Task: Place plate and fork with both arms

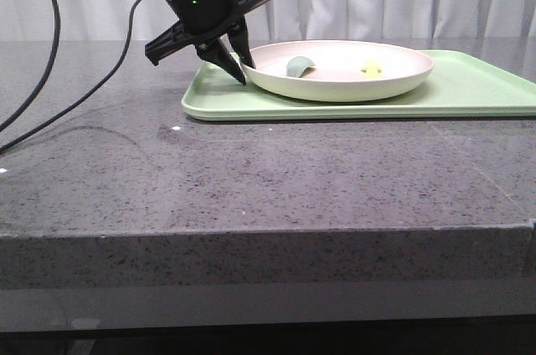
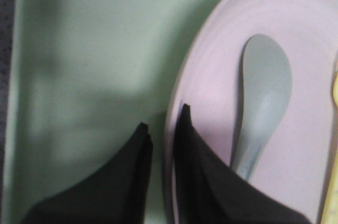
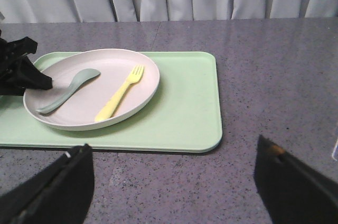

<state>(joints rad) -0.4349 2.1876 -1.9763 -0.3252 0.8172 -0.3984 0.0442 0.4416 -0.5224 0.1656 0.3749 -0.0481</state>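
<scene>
**Left gripper opening around the plate's rim, right gripper wide apart over the surface**

The left gripper (image 1: 237, 64) is tilted down at the near-left edge of the plate (image 1: 394, 79). Its two dark fingers (image 2: 198, 171) stand on either side of the raised rim, one inside the plate and one outside over the tray (image 1: 469, 91), with only the narrow rim between them; the left wrist view shows the rim running up through that gap, and the gripper is opening around the plate's edge.

The cream-white plate lies on the light-green tray, towards the tray's left end. In it lie a sage-green spoon (image 3: 68, 90) and the pale-yellow fork (image 3: 120, 93). The spoon rests on the side nearer the left gripper, its bowl pointing away from the robot. The fork lies just beside it, apart from it, tines pointing away as well. In the front view only a small yellow bit of the fork shows above the rim.

The right gripper (image 3: 174, 182) hangs above the grey speckled surface (image 1: 251, 179), on the near side of the tray, its fingers (image 3: 50, 192) spread wide with nothing between them. It is well apart from the plate and fork, and does not show in the front view.
</scene>
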